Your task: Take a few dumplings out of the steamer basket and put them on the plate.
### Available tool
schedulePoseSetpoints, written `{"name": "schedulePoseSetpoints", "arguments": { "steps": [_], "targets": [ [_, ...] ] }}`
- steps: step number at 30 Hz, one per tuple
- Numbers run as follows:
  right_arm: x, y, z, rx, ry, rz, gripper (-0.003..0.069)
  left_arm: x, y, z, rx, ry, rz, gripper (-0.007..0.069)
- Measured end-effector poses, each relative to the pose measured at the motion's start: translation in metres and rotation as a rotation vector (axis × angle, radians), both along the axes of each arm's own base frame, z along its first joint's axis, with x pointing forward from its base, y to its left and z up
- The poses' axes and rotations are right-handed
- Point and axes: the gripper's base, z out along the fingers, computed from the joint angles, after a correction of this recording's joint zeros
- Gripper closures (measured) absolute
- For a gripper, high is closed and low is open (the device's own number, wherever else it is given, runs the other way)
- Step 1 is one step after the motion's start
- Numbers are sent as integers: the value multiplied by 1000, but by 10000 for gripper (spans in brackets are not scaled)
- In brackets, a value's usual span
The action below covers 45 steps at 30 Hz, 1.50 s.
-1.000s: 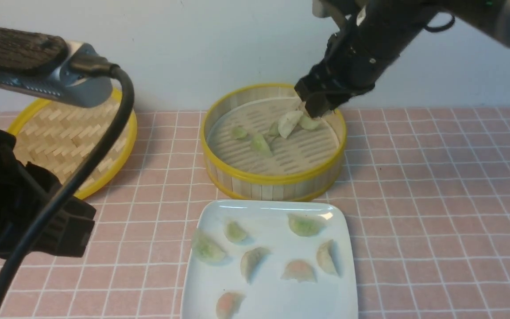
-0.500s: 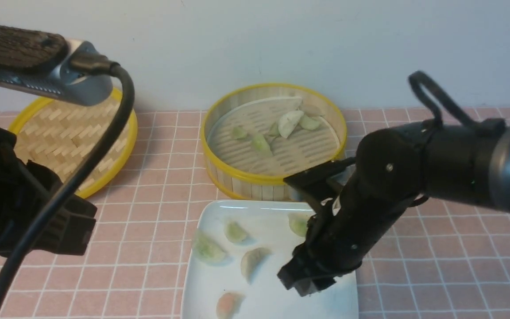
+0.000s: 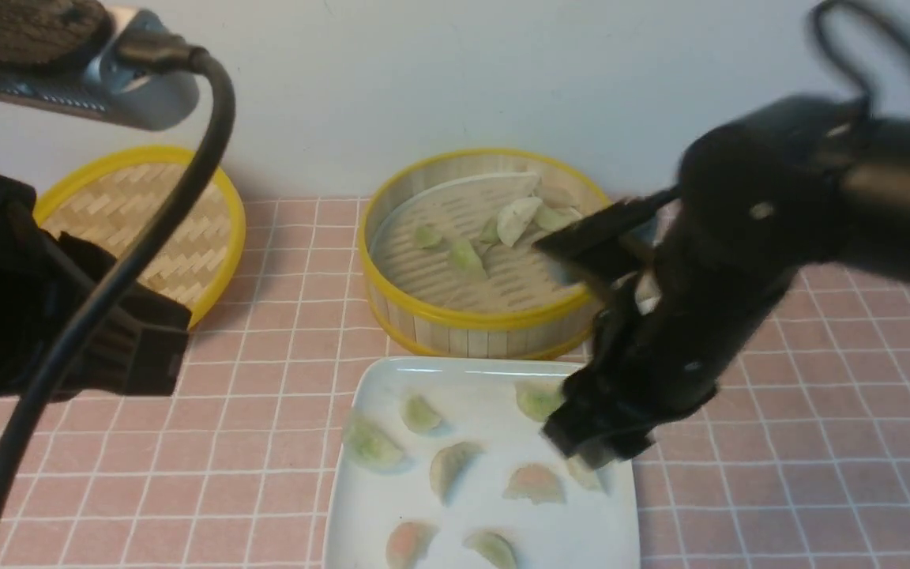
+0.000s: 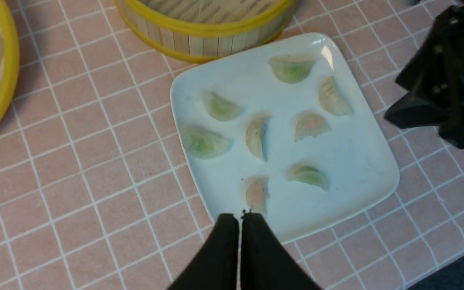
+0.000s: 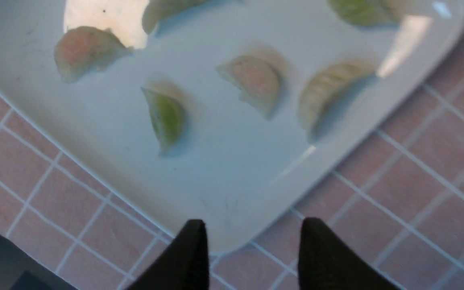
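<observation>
The steamer basket (image 3: 486, 320) stands at the back centre with several dumplings (image 3: 518, 220) on its slatted floor. In front of it, the white plate (image 3: 471, 395) holds several dumplings, among them a green one (image 3: 493, 548) near its front edge. That green one also shows in the right wrist view (image 5: 165, 117) and in the left wrist view (image 4: 308, 176). My right gripper (image 3: 597, 446) hovers above the plate's right side, open and empty (image 5: 252, 229). My left gripper (image 4: 240, 217) is shut and empty, high above the table, left of the plate.
The flat woven lid with a yellow rim (image 3: 147, 213) lies at the back left. The table has a pink tiled cloth (image 3: 779, 411). The left arm's body and cable (image 3: 107, 316) fill the front view's left side. A pale wall stands right behind the basket.
My right gripper went from the basket to the plate, then rose and moved right. One more green dumpling now lies near the plate's front edge. The left arm rose slightly.
</observation>
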Motion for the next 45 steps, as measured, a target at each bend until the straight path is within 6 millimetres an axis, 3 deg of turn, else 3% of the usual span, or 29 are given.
{"name": "schedulePoseSetpoints", "arguments": {
  "steps": [2, 4, 5, 6, 8, 12, 14, 17, 21, 28, 33, 37, 45],
  "targets": [
    [-14, -16, 27, 27, -78, -40, 499, 1, -1, 1, -10, -14, 0, 631],
    [-46, -46, 64, 101, -199, -97, 613, 3, -2, 4, -31, -45, 0, 631],
    [-49, -48, 67, 107, -208, -102, 613, 3, -2, 4, -31, -45, 0, 631],
    [-75, -71, 85, 182, -298, -149, 651, 4, -3, 5, -44, -66, 0, 631],
    [-102, -95, 96, 265, -401, -178, 664, 5, -3, 7, -55, -83, 0, 631],
    [-165, -150, 96, 536, -742, -200, 672, 7, -5, 9, -77, -115, -1, 631],
    [-190, -172, 81, 639, -937, -176, 672, 8, -5, 10, -84, -125, -1, 631],
    [-210, -190, 52, 717, -1075, -183, 672, 8, -5, 10, -85, -124, -1, 631],
    [-218, -198, 15, 818, -1159, -222, 672, 10, -4, 12, -64, -174, -4, 631],
    [-220, -194, 13, 902, -1255, -169, 672, 5, 1, 15, -84, -233, 2, 631],
    [-220, -194, 14, 903, -1261, -167, 672, -30, 25, -1, -139, -323, 6, 631],
    [-220, -194, 14, 900, -1265, -166, 672, -64, 48, -21, -261, -504, 5, 631],
    [-220, -194, 14, 897, -1267, -164, 672, -90, 65, -52, -319, -587, 2, 631]
  ]
}}
